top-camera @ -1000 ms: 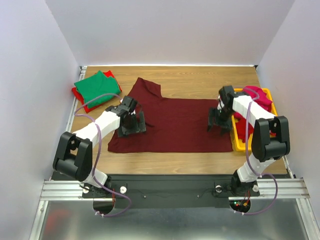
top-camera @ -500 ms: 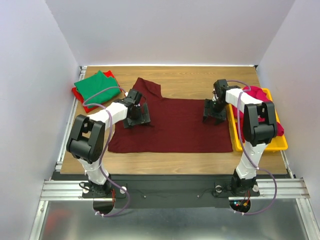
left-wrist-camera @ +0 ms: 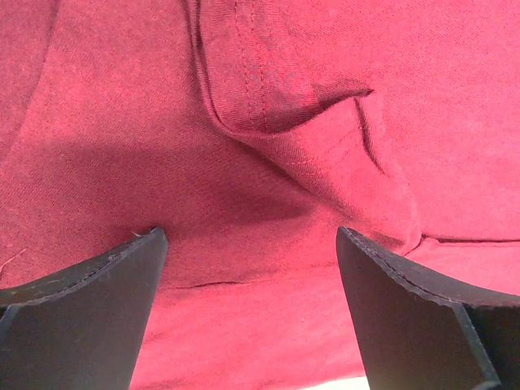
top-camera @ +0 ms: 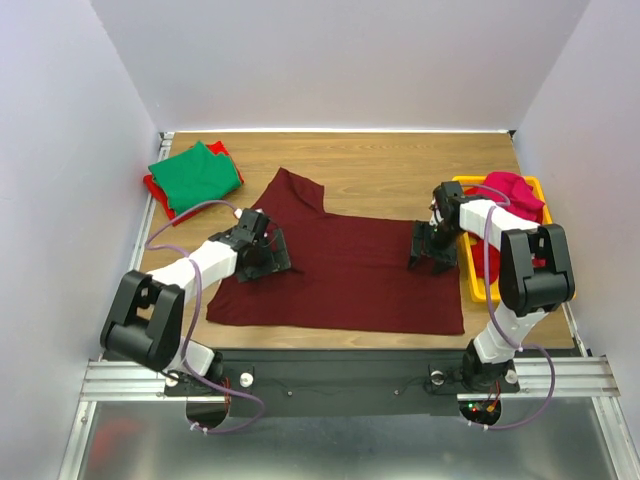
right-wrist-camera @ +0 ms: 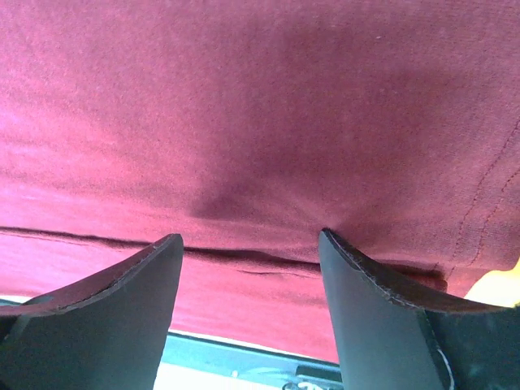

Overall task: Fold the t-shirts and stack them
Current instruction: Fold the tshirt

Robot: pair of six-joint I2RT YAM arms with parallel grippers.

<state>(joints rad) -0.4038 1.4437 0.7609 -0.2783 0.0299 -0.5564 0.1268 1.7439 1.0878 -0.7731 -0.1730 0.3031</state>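
Cloth first: the maroon t-shirt (top-camera: 350,270) lies spread flat across the middle of the table (top-camera: 400,160), ready, I judge, for folding. My left gripper (top-camera: 264,252) and right gripper (top-camera: 432,250) stand wide apart-jawed, tips down near its two ends and holding nothing, each placed to pinch up cloth. The overhead view alone shows the green t-shirt (top-camera: 195,172) folded on a red t-shirt (top-camera: 152,186) and a pink t-shirt (top-camera: 510,190) in the yellow tray (top-camera: 470,285). Only my wrist views show the stitched sleeve fold (left-wrist-camera: 276,106) and the hem (right-wrist-camera: 81,237).

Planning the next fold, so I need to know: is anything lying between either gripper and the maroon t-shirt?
Nothing visible. The left gripper and right gripper stand open directly over the maroon t-shirt; its cloth shows between their fingers.
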